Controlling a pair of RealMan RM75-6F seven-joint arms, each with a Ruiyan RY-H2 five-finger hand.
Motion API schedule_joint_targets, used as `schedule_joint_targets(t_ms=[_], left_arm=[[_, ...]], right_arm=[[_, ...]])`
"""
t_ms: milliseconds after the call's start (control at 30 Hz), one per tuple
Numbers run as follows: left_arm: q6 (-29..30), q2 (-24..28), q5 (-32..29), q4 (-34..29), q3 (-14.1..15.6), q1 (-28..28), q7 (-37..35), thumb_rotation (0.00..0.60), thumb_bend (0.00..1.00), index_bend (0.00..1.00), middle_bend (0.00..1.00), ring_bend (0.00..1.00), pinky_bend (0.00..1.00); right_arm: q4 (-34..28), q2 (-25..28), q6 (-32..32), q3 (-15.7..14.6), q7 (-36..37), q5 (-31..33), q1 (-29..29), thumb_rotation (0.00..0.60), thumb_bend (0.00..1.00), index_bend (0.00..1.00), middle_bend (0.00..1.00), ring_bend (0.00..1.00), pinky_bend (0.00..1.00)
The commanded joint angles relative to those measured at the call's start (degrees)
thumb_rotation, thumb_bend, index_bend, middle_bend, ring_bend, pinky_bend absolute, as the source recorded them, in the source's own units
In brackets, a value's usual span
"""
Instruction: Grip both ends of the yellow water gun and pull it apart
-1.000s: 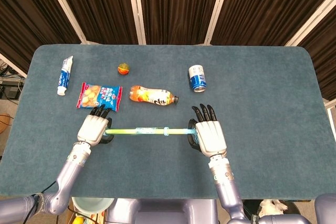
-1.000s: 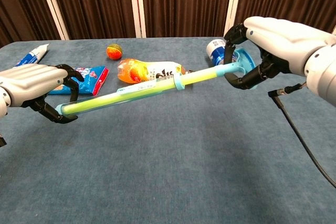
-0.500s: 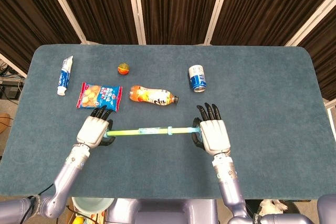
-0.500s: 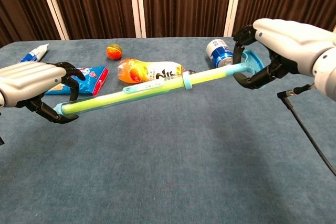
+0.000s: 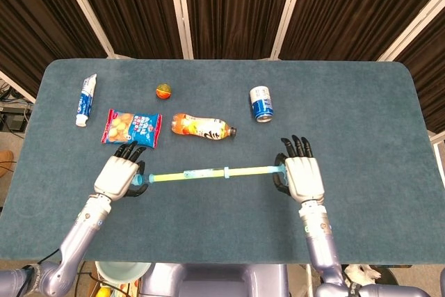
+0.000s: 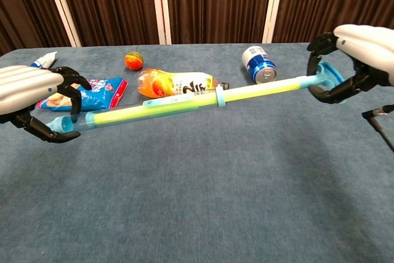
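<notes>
1. Your left hand (image 6: 31,93) grips the capped barrel end of the water gun (image 6: 184,103); your right hand (image 6: 357,53) grips the blue handle at the other end.
2. The water gun hangs above the middle of the table (image 5: 361,123), stretched left to right between your hands, just in front of the bottle (image 5: 201,127).
3. The thin plunger rod shows well out of the barrel past the blue collar, but the pull has only just begun.
4. What is left, by my judgement: draw the rod out to its stop, keeping both grips firm.
</notes>
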Motion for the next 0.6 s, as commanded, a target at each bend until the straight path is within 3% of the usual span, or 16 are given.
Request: schedule_joint_targets(t_ms=[33,600], left_arm=[[0.20,0.90,0.58,-0.68,0.36,0.34,-0.38,0.600,0.31,0.56,0.12,0.00,0.12],[2.45,7.85,4.94,-5.93,2.26,3.10,-3.43,0.600,0.31,0.56,0.12,0.00,0.12]], right_arm=[[0.64,1.48,-0.51,0.27,1.21,0.59,-0.54,0.600,0.64,0.70,0.15,0.00,0.00],[1.75,9.51,-1.07,2.79,5.94,2.06,-2.27,0.600,0.63,0.70,0.16,0.00,0.00]])
